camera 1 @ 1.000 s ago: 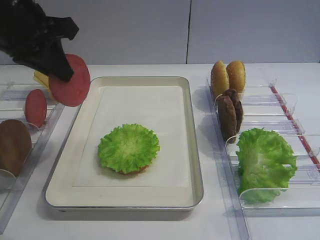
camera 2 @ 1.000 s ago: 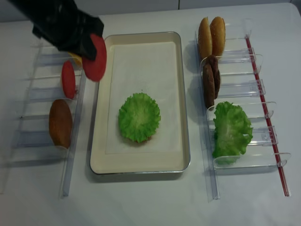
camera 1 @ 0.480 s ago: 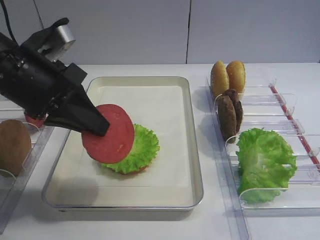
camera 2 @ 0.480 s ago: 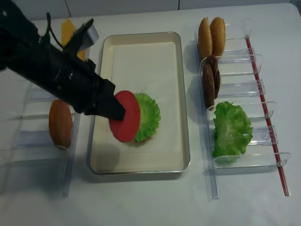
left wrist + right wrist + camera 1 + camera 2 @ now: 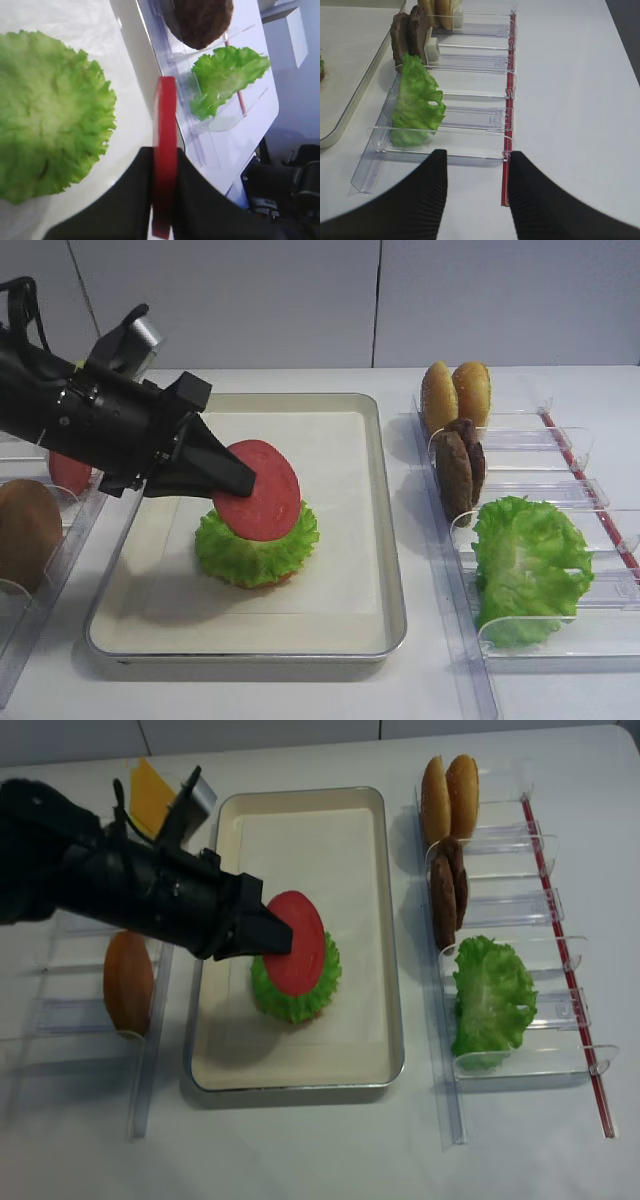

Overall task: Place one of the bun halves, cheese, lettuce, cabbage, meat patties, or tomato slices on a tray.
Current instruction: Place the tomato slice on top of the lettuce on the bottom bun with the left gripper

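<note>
My left gripper is shut on a pinkish-red tomato slice, pinching it by its left edge. The slice is tilted and hangs over a round lettuce leaf in the middle of the cream tray; I cannot tell whether it touches the leaf. From the left wrist the slice shows edge-on between the black fingers, with the lettuce to its left. My right gripper is open over bare table near the right holders, with nothing between its fingers.
Clear holders on the right carry two bun halves, meat patties and a lettuce leaf. The left holders carry a bun half, another tomato slice and cheese.
My left gripper has carried the tomato slice from beside the left holders rightward and down over the tray, ending above the lettuce.
</note>
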